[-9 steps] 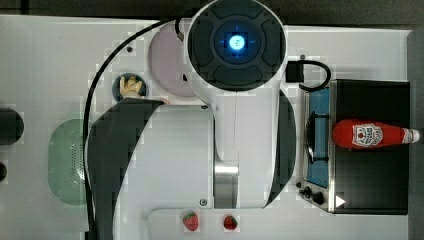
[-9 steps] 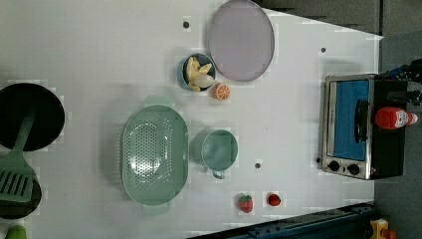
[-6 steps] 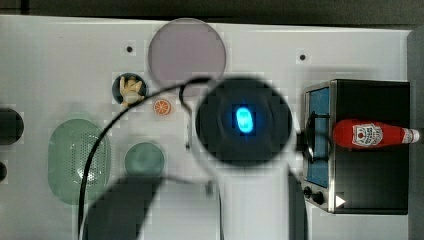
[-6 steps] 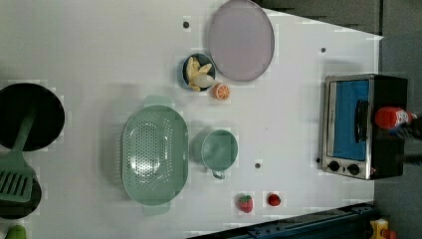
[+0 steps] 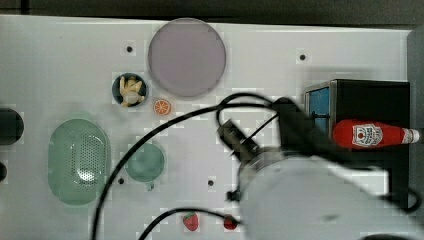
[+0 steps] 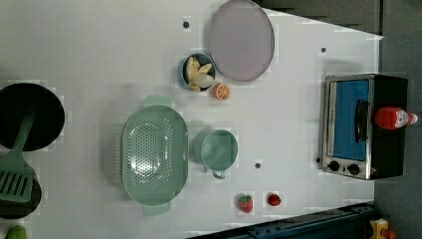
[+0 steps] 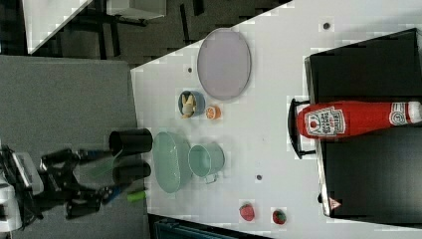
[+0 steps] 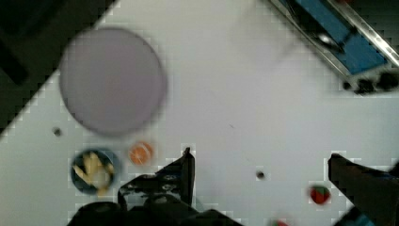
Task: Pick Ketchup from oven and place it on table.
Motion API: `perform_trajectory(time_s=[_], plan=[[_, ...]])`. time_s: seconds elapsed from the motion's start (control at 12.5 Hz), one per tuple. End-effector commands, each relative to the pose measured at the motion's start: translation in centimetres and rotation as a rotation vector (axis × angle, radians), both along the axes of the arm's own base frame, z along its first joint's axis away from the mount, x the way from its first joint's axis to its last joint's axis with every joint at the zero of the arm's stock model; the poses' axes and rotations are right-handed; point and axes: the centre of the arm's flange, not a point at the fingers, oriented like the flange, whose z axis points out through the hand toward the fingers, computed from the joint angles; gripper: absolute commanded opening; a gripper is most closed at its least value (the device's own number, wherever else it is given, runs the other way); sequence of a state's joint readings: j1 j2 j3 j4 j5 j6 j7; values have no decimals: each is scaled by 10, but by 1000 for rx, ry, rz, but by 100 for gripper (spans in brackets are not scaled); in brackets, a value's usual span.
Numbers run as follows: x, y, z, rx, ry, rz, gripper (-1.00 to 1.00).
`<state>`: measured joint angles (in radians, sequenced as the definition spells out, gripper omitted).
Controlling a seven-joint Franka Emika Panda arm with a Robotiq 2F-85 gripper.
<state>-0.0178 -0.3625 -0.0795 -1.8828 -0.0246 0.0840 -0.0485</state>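
While the ketchup (image 7: 356, 119) lies on its side on the flat black roof of the oven (image 6: 366, 127), cap pointing away from the blue glass door, nothing is holding it. Its white label carries red print, too small for me to read; a small warning triangle sits on the oven's top near one corner. The hand (image 8: 261, 172) hangs over the bare white worktop (image 5: 60, 65), released, fingers (image 8: 181, 172) spread wide with nothing between them, and the arm's pale bulk covers part of the oven in the top view. To do the reach well, I'd say it should come over the oven roof, line the spread fingers across the bottle's red body rather than along it, and descend on the thick middle, clear of the tapering neck, so a round bottle doesn't roll away.
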Motion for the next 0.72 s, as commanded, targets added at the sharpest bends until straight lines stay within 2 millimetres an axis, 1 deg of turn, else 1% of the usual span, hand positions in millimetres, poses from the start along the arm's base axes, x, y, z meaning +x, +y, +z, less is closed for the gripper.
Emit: perform_trajectory(time_s=[0.08,0.24,0.4,0.72], plan=[[8,-87,-50,59,63,-191,100],[12,-133,-63,65,26,-275,100],[15,-175,-82,63,12,-346,100],[20,-245,-125,31,0,-475,100]])
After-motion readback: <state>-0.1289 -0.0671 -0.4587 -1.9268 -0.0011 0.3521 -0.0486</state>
